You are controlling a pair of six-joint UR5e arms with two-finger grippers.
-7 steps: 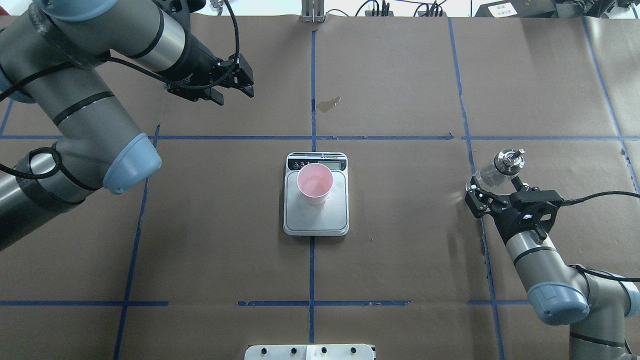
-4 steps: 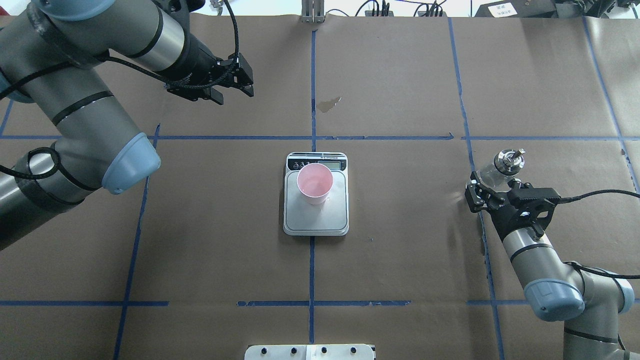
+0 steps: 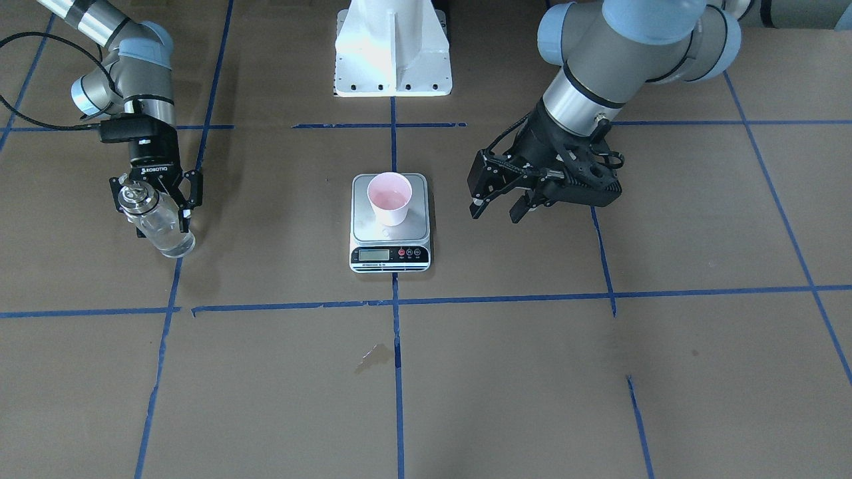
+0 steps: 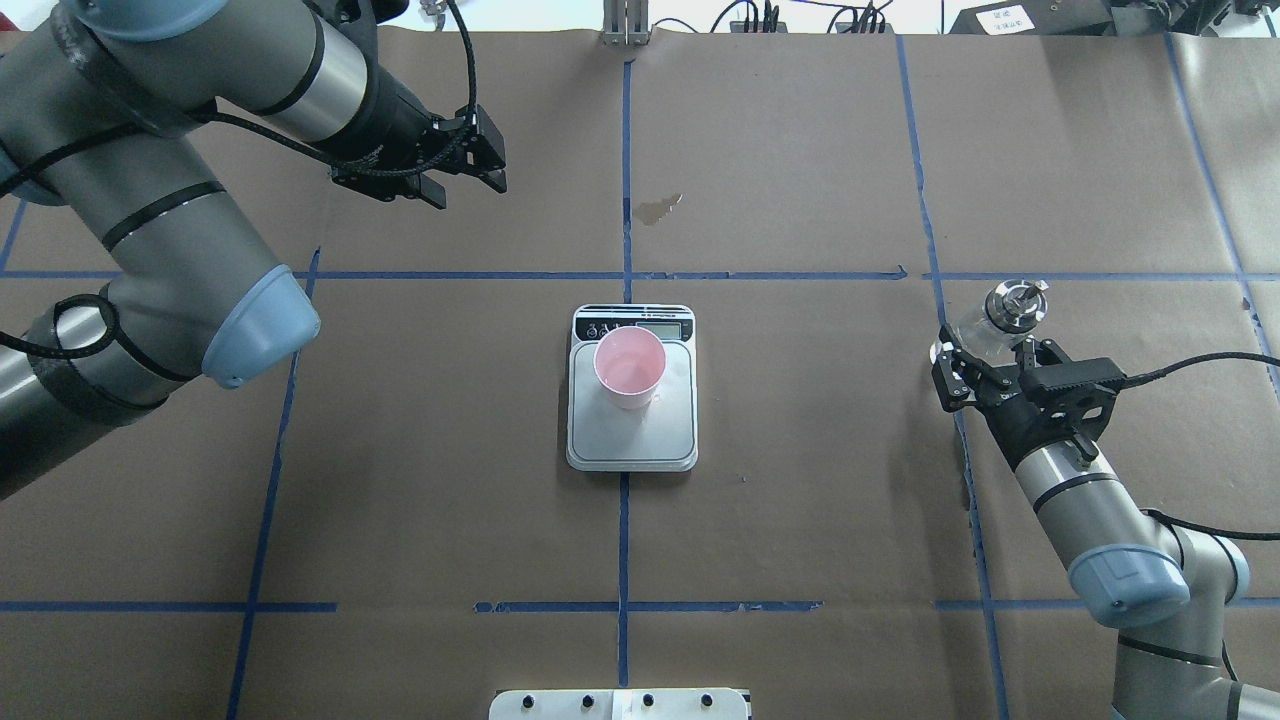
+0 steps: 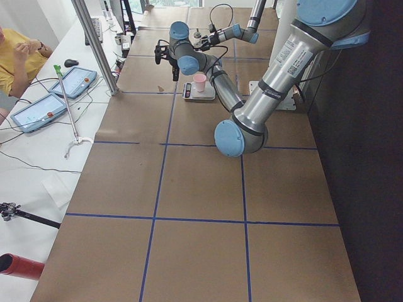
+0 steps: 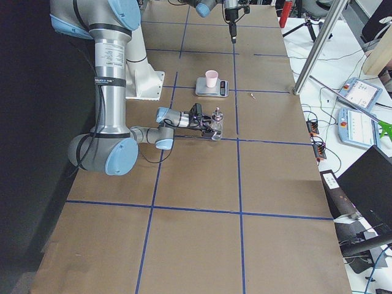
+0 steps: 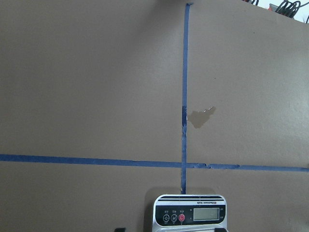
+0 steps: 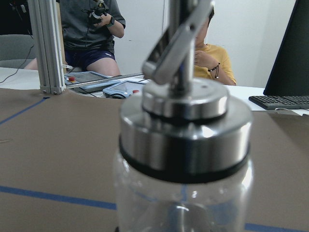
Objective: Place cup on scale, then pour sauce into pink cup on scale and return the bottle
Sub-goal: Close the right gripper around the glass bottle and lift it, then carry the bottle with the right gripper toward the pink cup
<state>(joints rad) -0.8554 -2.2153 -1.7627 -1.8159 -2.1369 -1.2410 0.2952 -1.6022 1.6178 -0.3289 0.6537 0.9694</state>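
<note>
The pink cup point(image 4: 628, 365) stands upright on the scale point(image 4: 630, 440) at the table's middle, also in the front view point(image 3: 389, 196); no liquid shows in it. My right gripper point(image 4: 990, 358) is shut on the clear glass bottle point(image 4: 1013, 305) with the silver spout cap. It holds the bottle upright, low over the table at the right; I cannot tell if the base touches. The bottle fills the right wrist view point(image 8: 183, 121). My left gripper point(image 4: 470, 190) is open and empty above the table, far left of the scale.
A wet stain point(image 4: 658, 208) marks the brown paper beyond the scale. Blue tape lines grid the table. The robot's white base point(image 3: 391, 46) is at the near edge. Operators and tablets point(image 5: 44, 107) are along the far side.
My right gripper has carried the bottle a little farther from the robot, and the bottle stands straighter. The left arm, cup and scale have not moved.
</note>
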